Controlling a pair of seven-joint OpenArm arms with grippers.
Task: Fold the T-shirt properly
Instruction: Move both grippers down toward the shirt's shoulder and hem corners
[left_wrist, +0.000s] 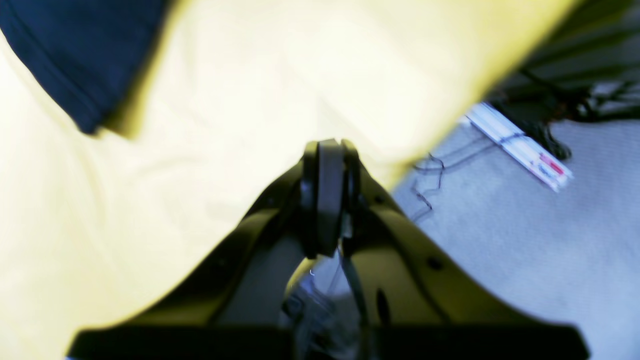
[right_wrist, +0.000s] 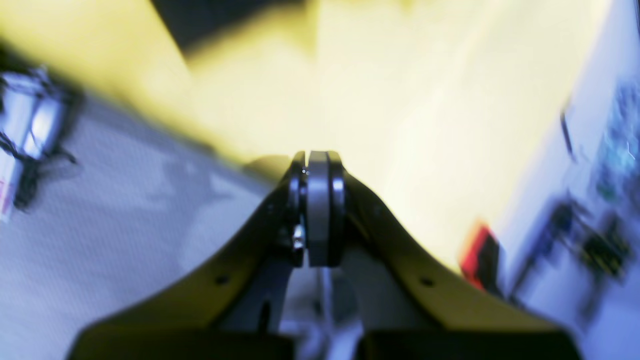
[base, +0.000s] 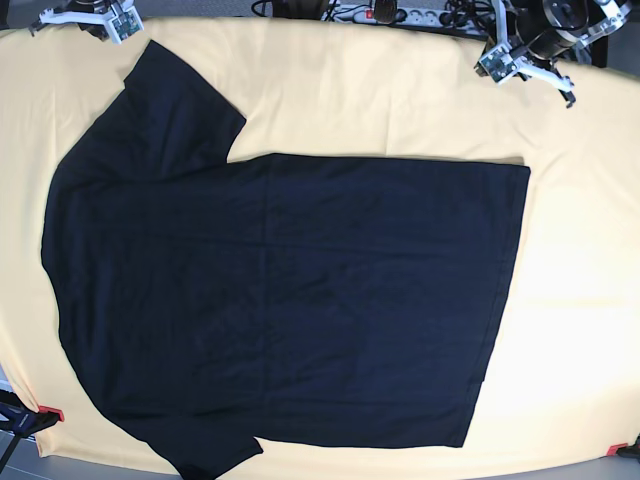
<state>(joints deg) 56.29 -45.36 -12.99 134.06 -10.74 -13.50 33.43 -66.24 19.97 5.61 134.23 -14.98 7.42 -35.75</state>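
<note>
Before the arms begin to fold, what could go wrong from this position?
1. Both the left gripper and the right gripper are shut and empty; if they descend like this, they may push the T-shirt and wrinkle it instead of pinching it.
2. One sleeve and part of the shirt body lie at the edge of the yellow table cover, near the red clip; a pull there might drag cloth off the table.

A table (base: 380, 90) draped in pale yellow cloth fills the base view, evenly and brightly lit. Red clamps (base: 50, 413) pinch the cloth at its near corners. Beyond the far edge lies a power strip (base: 385, 14) among dark cables. The wrist views show grey carpeted floor (left_wrist: 525, 240), a white power strip (left_wrist: 520, 146) and tangled black cables (left_wrist: 545, 107).
</note>
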